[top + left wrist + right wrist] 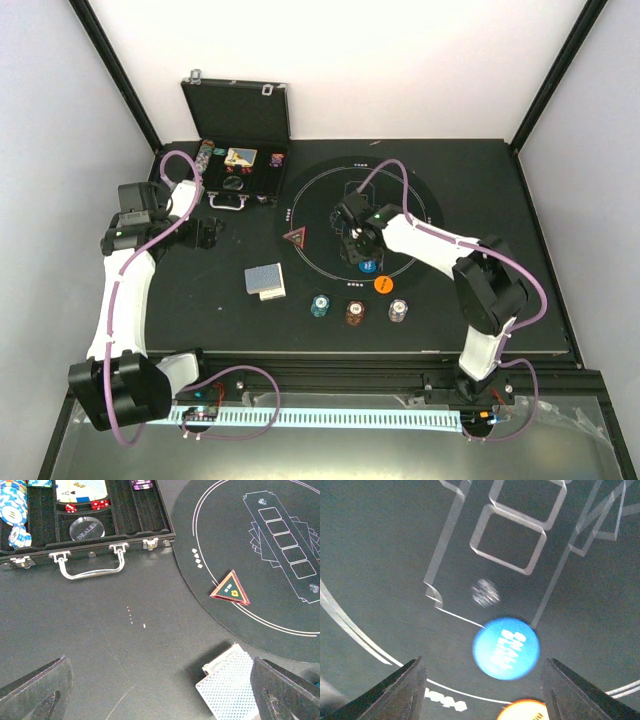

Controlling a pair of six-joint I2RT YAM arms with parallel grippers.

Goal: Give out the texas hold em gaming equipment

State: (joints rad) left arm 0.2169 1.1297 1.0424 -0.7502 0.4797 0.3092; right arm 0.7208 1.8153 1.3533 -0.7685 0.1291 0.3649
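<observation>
The right wrist view's bottom edge cuts the orange disc (524, 711).

1. I log the case (240, 150) at the far left of the table (200, 320), handle toward the arm bases.
2. The mat (420, 190) lies right of the case, mid-table.
3. The triangle marker (296, 239) sits on the mat's left edge.
4. The card deck (265, 281) lies off the mat, before and left of the marker.
5. The inner disc (367, 266) lies on the mat's near part; the outer disc (383, 284) is just before it (near, not touching).
6. Before the discs, a row: left chip stack (319, 306), middle chip stack (354, 313), right chip stack (398, 311).
</observation>
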